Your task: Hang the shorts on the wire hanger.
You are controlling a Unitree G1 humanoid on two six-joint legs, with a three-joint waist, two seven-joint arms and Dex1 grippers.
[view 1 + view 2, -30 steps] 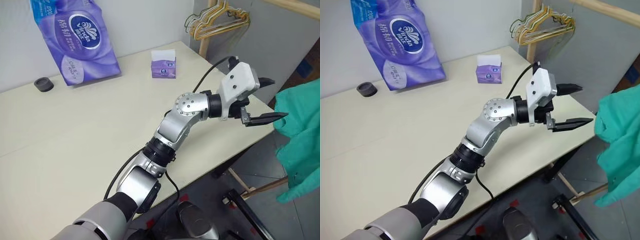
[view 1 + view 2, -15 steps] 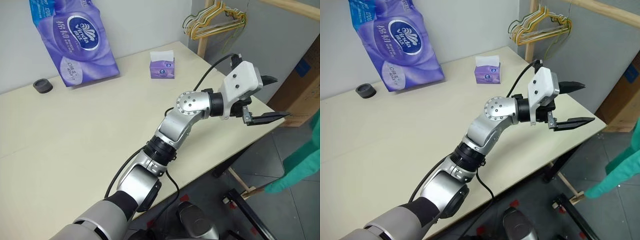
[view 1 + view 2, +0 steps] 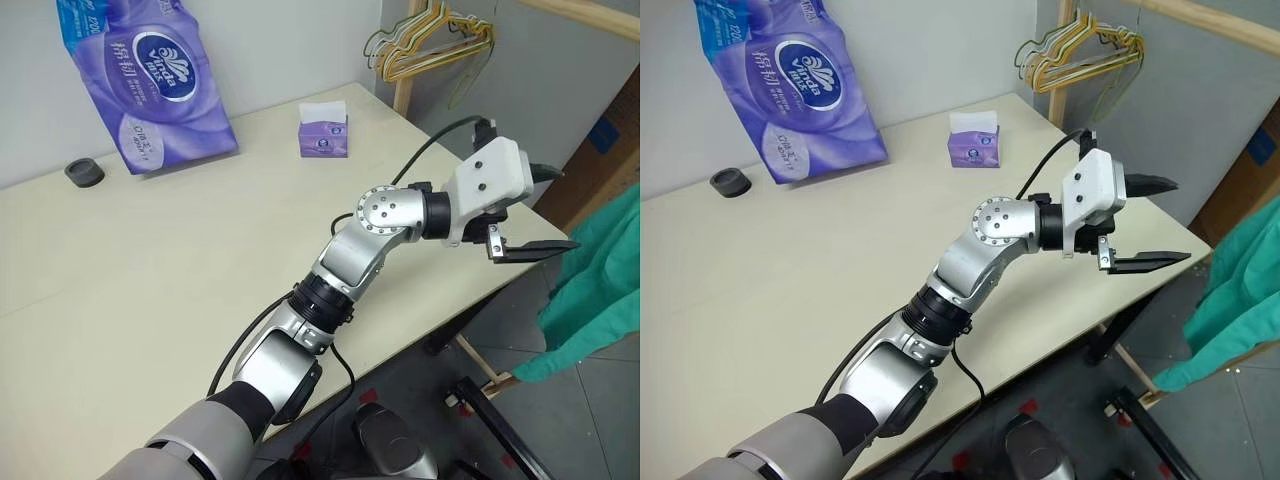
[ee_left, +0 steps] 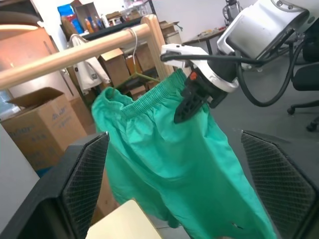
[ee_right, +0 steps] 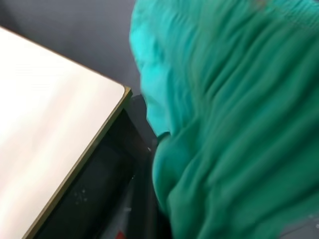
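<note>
We note the shorts [image 4: 169, 149], teal-green soft cloth with a gathered elastic waistband, hanging at the centre of the left wrist frame, waistband uppermost and tilted, legs falling loose toward the lower right. The wire hanger [image 4: 141, 74] shows as thin wire just above the waistband, its hook over a wooden rail at upper left.

Teal-green shorts [image 4: 169, 149], purple tissue pkg [image 3: 150, 80], cream table [image 3: 150, 260], gold hangers [image 3: 430, 45].
</note>
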